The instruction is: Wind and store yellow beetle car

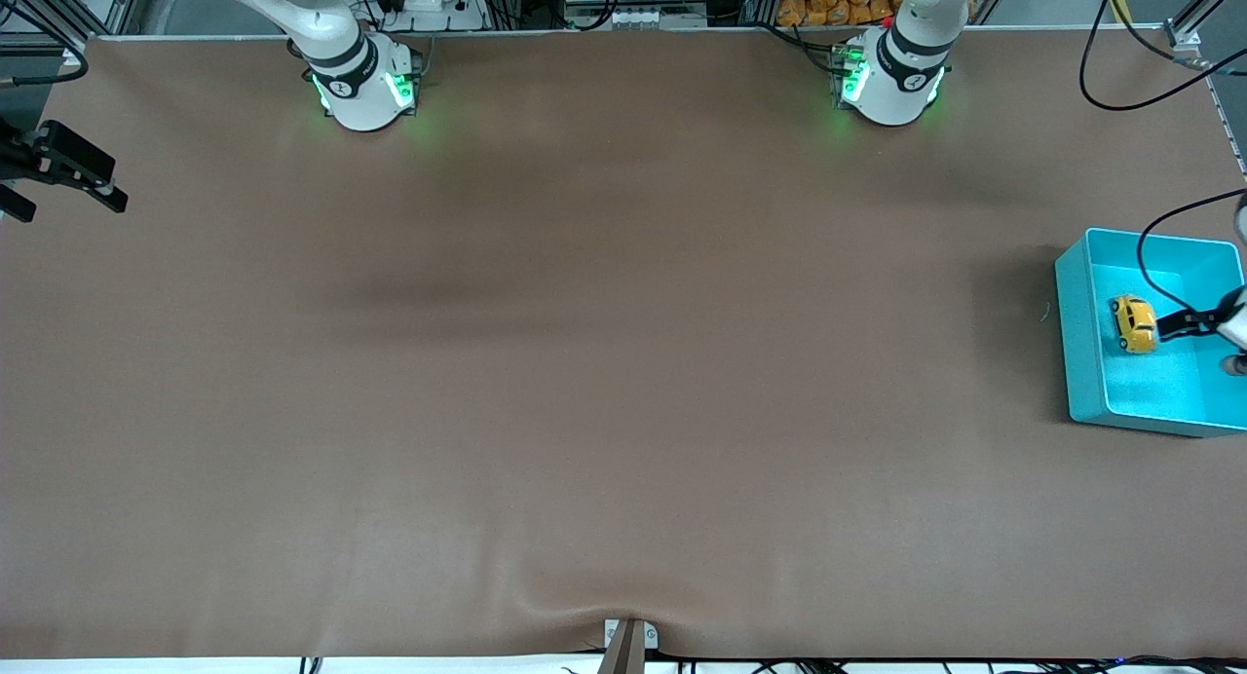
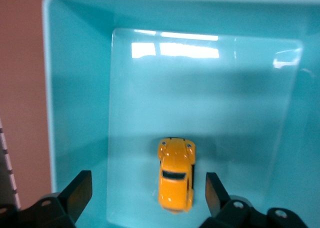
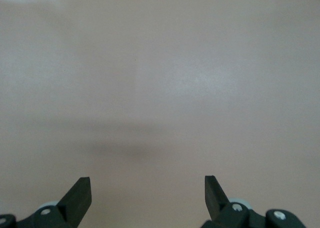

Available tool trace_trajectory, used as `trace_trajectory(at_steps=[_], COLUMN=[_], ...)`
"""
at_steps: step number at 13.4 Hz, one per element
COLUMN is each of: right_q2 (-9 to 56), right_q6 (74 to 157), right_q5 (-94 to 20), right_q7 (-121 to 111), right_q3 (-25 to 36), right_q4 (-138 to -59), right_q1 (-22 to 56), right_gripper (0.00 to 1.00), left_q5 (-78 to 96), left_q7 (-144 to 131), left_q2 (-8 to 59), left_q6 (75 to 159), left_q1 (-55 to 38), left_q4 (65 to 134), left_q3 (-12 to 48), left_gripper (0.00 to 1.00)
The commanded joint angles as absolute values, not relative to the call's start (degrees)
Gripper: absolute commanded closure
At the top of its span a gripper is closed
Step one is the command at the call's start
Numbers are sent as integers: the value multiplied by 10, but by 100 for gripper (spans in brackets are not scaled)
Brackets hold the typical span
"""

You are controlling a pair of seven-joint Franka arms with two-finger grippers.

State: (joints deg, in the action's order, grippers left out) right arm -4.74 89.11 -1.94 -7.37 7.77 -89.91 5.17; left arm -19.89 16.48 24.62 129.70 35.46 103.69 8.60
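big brown table (image 1: 585, 362), yellow beetle car (image 1: 1134, 322) sitting in turquoise box (image 1: 1081, 362), left gripper (image 2: 145, 190) spread wide over it, right gripper (image 3: 147, 193) waiting, also wide apart

Broad brown table cover (image 1: 604, 382), aluminium framing (image 1: 1193, 17) and black cables (image 1: 1120, 80) along its edge nearest the bases.

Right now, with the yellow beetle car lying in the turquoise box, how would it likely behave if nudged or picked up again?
The yellow beetle car sits upright on the smooth floor of the turquoise box, so a nudge would probably roll it. Its glossy, rounded body looks rigid but possibly slippery. Being tiny between the open left gripper's fingers, it is likely light.
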Motion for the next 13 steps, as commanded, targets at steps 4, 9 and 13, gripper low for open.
trace_trajectory(at_steps=[4, 9, 13], right_q2=[-55, -54, -53], right_q6=[886, 886, 888], right_q5=[-12, -14, -17], right_q7=[-67, -66, -62], right_q3=[84, 83, 83], right_q4=[-896, -898, -898], right_q1=[62, 60, 60], right_gripper=[0, 0, 0], left_q5=[-76, -41, -42], left_q7=[206, 191, 107], left_q2=[147, 38, -13], left_q6=[1052, 940, 890], left_q1=[306, 173, 94], left_q4=[892, 857, 856], left_q3=[106, 34, 21], left_gripper=[0, 0, 0])
